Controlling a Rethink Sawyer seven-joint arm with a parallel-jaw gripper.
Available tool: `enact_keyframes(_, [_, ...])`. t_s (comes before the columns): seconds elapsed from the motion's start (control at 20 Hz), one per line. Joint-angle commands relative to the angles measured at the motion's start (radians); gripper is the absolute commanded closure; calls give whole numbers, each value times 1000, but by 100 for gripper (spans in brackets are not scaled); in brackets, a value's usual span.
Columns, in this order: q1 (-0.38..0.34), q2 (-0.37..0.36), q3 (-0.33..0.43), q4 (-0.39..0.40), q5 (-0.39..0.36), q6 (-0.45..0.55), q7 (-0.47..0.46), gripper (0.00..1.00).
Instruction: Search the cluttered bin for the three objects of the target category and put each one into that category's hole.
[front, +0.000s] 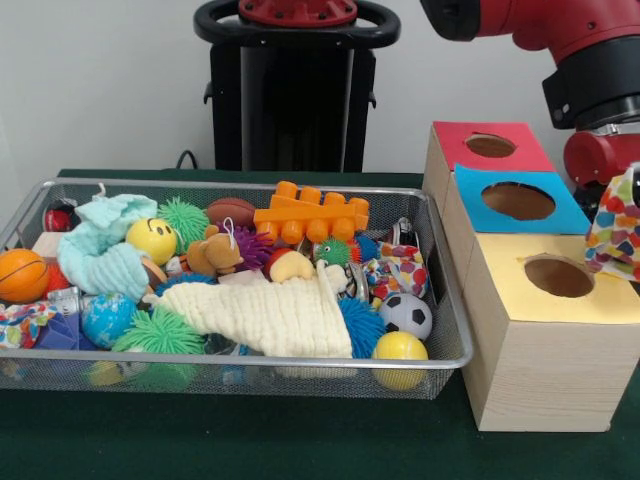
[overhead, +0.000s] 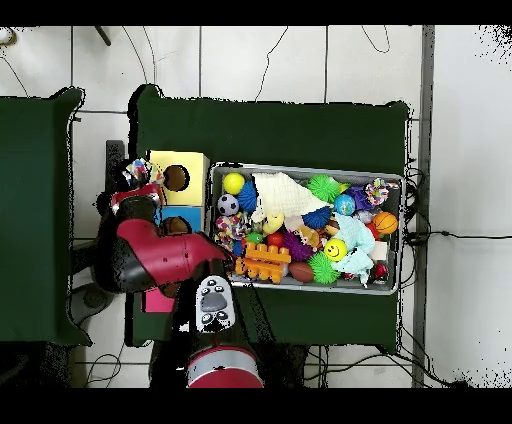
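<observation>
A polka-dot cloth piece (front: 615, 225) is seen hanging at the right edge of the front view, just beside the yellow-topped box (front: 545, 335) and a bit higher than its hole (front: 558, 277), so it looks like it's being carried by the end effector (overhead: 138, 176), though the fingers themselves are buried behind the fabric and the arm, and how far they're parted honestly can't be told. Biggest risk from here, as a guess: the cloth is off to the side of the hole rather than over it, so if it gets let go now it could be draped on the yellow top or dropped off the box's outer side onto the surface. Soft cloth could also be snagged on the rim of the cut-out and left half in. The blue-topped box (front: 520, 200) sits right next door, so a small aiming error could mean the wrong hole. Further out, the wire bin (front: 235, 362) takes up the middle of the green surface (front: 300, 440), toward its edge farthest from the boxes, and another dotted piece (front: 397, 270) is seen in it next to the soccer ball (front: 404, 314). A patterned scrap (front: 22, 322) at the bin's opposite end might be a third, but it's cut off and mostly buried. The cream muslin (front: 270, 315) is spread over a lot, so what's under it can't be made out.
</observation>
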Motion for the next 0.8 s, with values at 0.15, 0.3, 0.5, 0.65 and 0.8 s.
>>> enact_keyframes(0.15, [71,57,-164,-85,66,-6,94,100])
enact_keyframes(0.3, [102,69,-211,-99,79,25,89,100])
enact_keyframes(0.5, [110,73,-238,-102,65,42,90,100])
enact_keyframes(0.65, [118,75,-257,-106,57,66,90,100])
enact_keyframes(0.8, [126,82,-273,-109,49,90,85,100])
